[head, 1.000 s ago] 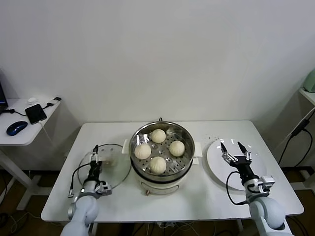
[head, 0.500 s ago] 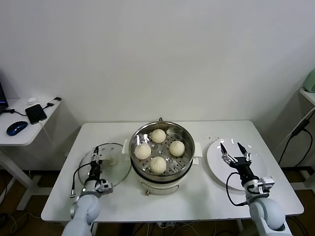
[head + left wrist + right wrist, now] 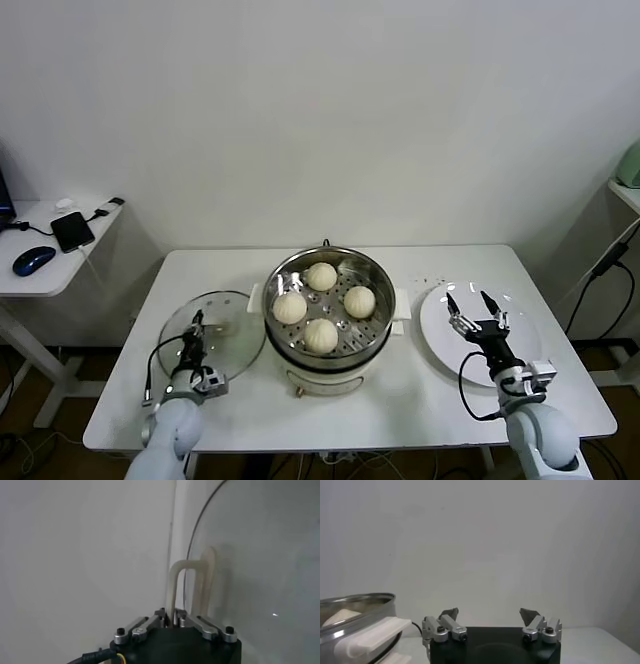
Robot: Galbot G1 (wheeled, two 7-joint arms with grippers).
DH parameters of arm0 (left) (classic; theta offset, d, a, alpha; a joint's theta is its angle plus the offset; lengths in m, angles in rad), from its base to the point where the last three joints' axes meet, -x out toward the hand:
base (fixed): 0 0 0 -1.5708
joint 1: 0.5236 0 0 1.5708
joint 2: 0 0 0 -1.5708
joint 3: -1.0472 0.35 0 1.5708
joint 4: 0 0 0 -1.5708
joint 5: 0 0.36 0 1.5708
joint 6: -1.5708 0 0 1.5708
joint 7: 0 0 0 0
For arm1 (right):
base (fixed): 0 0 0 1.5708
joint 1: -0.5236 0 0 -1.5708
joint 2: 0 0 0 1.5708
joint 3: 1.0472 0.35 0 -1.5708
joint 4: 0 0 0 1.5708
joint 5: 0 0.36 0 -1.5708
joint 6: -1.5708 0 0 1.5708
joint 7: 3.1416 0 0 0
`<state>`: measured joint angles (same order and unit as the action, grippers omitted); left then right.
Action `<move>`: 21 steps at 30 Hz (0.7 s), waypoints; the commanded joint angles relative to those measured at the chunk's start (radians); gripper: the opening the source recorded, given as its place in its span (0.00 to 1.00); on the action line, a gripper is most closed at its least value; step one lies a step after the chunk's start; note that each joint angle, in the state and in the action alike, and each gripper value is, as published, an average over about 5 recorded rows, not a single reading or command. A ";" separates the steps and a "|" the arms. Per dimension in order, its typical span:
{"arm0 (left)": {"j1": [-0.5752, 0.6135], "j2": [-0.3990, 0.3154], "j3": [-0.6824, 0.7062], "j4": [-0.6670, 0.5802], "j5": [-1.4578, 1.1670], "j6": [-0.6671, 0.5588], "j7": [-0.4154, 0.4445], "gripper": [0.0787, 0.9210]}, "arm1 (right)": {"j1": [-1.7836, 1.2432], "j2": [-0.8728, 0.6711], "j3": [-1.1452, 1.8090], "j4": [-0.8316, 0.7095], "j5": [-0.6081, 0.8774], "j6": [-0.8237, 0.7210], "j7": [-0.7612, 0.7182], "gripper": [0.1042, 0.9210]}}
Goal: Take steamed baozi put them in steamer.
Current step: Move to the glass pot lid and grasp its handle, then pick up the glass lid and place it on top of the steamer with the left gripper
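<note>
**Already loaded: four buns in the pot, left gripper at the lid handle**

Steamer [image 3: 327, 310] at table centre, steel pot on white base. All four steamed baozi [image 3: 321, 276] sit on the perforated tray inside, spaced apart in a rough diamond, none touching.

Left gripper [image 3: 197, 330] low over the glass lid [image 3: 225, 335], which lies flat on the white table [image 3: 400, 400] just left of the steamer. Left wrist view: fingertips drawn together on the foot of the lid's cream handle [image 3: 187, 582], the arched loop rising straight up from between them. Closed, pinching that handle.

Right gripper [image 3: 477, 312] hovers over the white plate [image 3: 437, 310] on the steamer's right. Fingers [image 3: 448, 614] spread wide, nothing between them. Right wrist view also catches the steamer's rim and white side handle [image 3: 370, 635] off to one side.
</note>
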<state>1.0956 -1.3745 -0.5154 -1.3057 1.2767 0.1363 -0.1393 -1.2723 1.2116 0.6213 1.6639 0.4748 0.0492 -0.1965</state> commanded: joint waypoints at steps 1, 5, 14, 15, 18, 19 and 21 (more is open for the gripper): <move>0.009 -0.006 -0.019 -0.044 -0.005 0.033 0.004 0.13 | 0.000 -0.001 0.000 0.001 -0.008 0.000 -0.002 0.88; 0.038 -0.028 -0.047 -0.152 -0.012 0.122 0.038 0.10 | -0.001 -0.002 0.002 0.003 -0.007 -0.001 -0.003 0.88; 0.110 -0.063 -0.070 -0.426 0.034 0.338 0.182 0.10 | -0.002 -0.007 0.007 0.011 -0.002 -0.007 -0.002 0.88; 0.114 -0.063 -0.074 -0.439 0.042 0.351 0.184 0.10 | -0.003 -0.008 0.008 0.013 -0.001 -0.008 -0.003 0.88; 0.125 -0.050 -0.068 -0.494 0.067 0.422 0.213 0.10 | -0.006 -0.016 0.011 0.014 0.006 -0.008 -0.004 0.88; 0.126 -0.044 -0.062 -0.518 0.074 0.454 0.235 0.10 | -0.006 -0.021 0.012 0.013 0.012 -0.009 -0.003 0.88; 0.121 -0.039 -0.048 -0.571 0.097 0.518 0.291 0.10 | -0.004 -0.031 0.016 0.008 0.023 -0.010 -0.002 0.88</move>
<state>1.1858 -1.4167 -0.5688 -1.6203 1.3054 0.4000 -0.0034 -1.2774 1.1971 0.6325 1.6750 0.4801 0.0408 -0.2005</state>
